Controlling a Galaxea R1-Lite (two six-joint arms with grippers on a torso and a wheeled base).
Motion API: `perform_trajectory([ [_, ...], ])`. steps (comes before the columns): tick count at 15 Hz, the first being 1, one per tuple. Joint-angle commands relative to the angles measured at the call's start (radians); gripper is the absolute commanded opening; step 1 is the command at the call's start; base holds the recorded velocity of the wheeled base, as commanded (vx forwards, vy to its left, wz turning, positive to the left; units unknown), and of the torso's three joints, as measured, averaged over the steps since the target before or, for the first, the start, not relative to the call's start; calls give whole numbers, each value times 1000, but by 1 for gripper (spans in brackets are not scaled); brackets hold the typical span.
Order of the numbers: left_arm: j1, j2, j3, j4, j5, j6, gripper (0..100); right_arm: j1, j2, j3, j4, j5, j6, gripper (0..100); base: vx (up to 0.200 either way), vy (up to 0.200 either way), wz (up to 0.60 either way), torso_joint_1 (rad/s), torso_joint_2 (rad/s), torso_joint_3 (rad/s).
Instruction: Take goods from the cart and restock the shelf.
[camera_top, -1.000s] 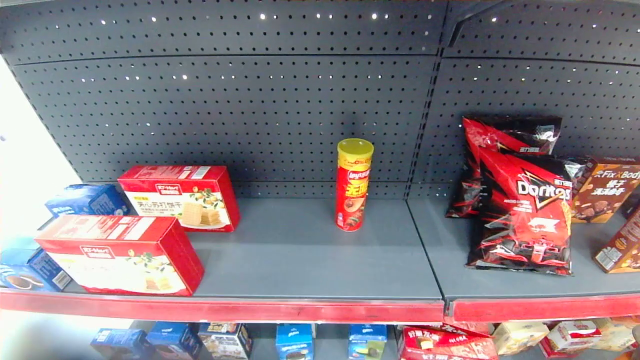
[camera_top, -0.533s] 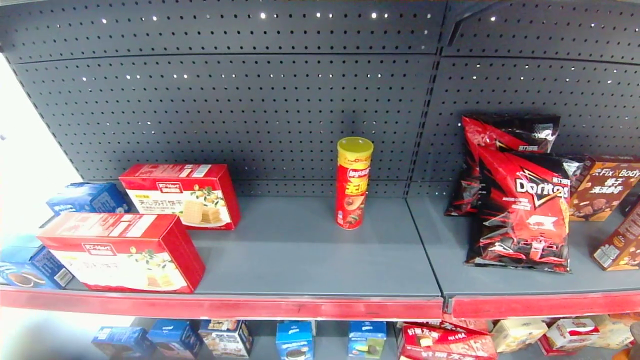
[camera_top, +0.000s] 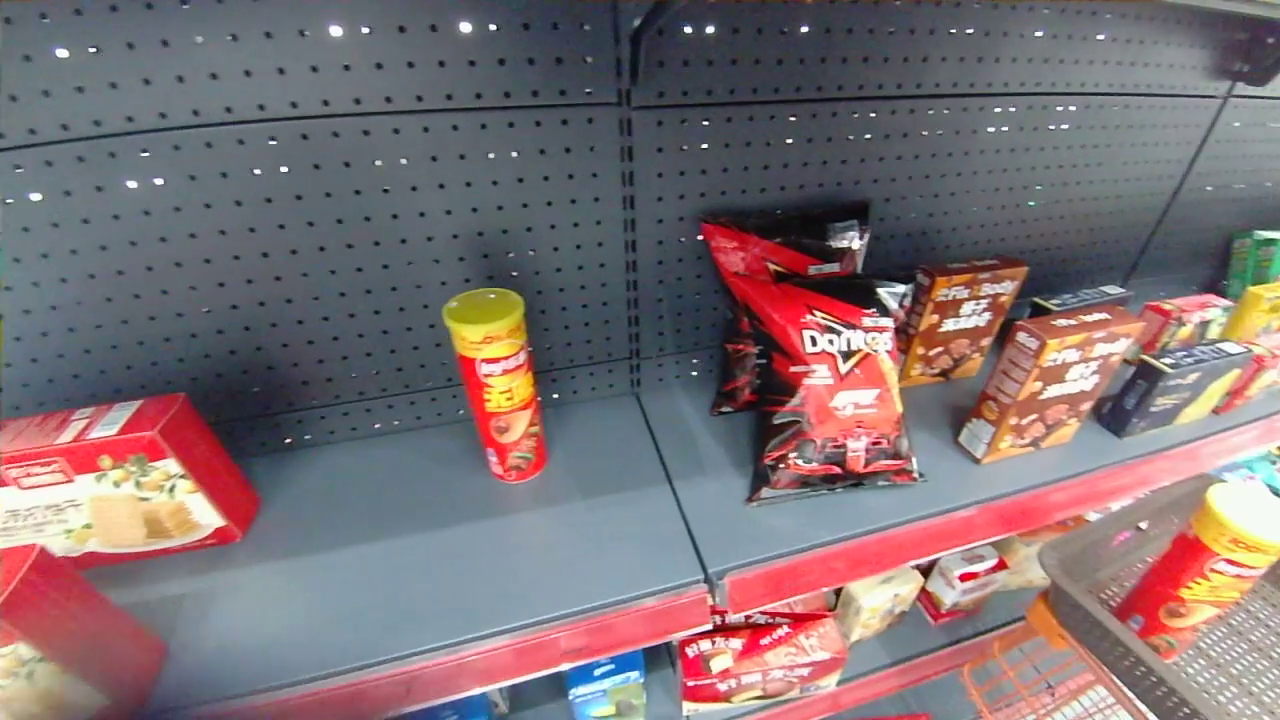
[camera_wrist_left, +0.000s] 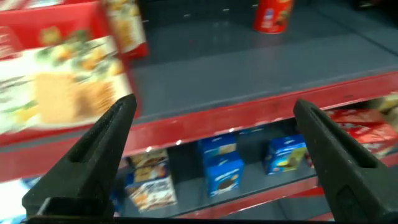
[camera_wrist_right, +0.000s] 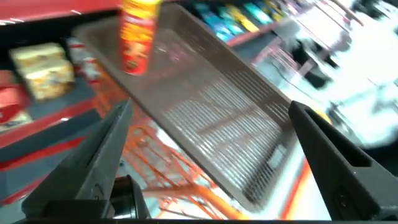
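Jaws on both arms stand wide apart with nothing between them. At the left, the left gripper (camera_wrist_left: 211, 158) hangs before the red front edge of the shelf (camera_top: 430, 545), near the red cracker boxes (camera_top: 110, 480) at that end. Further right a red chip can (camera_top: 497, 385) with a yellow lid stands upright alone, with bare shelf around it. Then come two red-and-black chip bags (camera_top: 830, 390), one leaning before the other, and then brown boxes (camera_top: 1045, 395). At the far right, below shelf level, the grey cart basket (camera_top: 1110, 560) holds a second chip can (camera_top: 1205, 565) of the same kind. The right gripper (camera_wrist_right: 211, 162) hovers over that basket, apart from the can. The step in hand looks like the fetch, as nothing is picked yet. Next, the right gripper would need to come down around the second chip can, close on its body, and carry it upright to the bare space beside its twin.
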Motion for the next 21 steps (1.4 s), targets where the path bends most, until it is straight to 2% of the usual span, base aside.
perform_trajectory([
  [1, 1, 0, 0, 0, 0, 0, 100, 0, 1, 1, 0, 0, 0, 100, 0, 0, -600, 2, 2, 2],
  [21, 1, 0, 0, 0, 0, 0, 100, 0, 1, 7, -2, 2, 0, 100, 0, 0, 0, 0, 0, 0],
])
